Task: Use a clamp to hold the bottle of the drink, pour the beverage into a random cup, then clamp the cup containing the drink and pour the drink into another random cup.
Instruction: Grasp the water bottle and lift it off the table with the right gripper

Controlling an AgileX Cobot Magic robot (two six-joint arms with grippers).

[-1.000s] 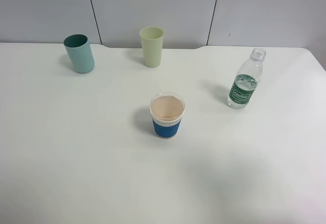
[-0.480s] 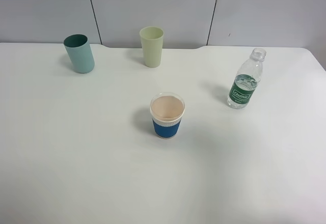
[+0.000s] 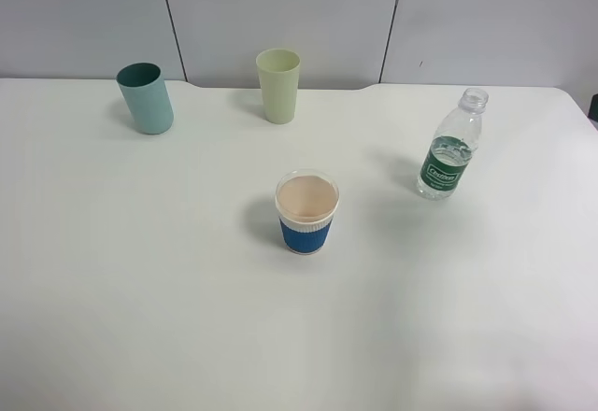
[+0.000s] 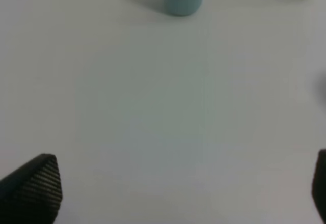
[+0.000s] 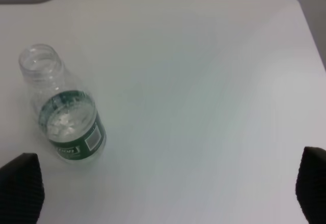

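No pour yet: bottle (image 3: 450, 149) upright at right, untouched; blue-sleeved cup (image 3: 306, 213) centre looks dry; yellow-green tumbler (image 3: 278, 85) far. Left fingers (image 4: 33, 186) and right fingers (image 5: 20, 188) apart, empty.

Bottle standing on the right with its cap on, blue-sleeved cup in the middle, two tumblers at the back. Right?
Not quite: the bottle has no cap; the right wrist view shows its open mouth. The rest holds: it stands on the right, the blue-sleeved cup in the middle, the teal tumbler and the pale yellow-green tumbler at the back.
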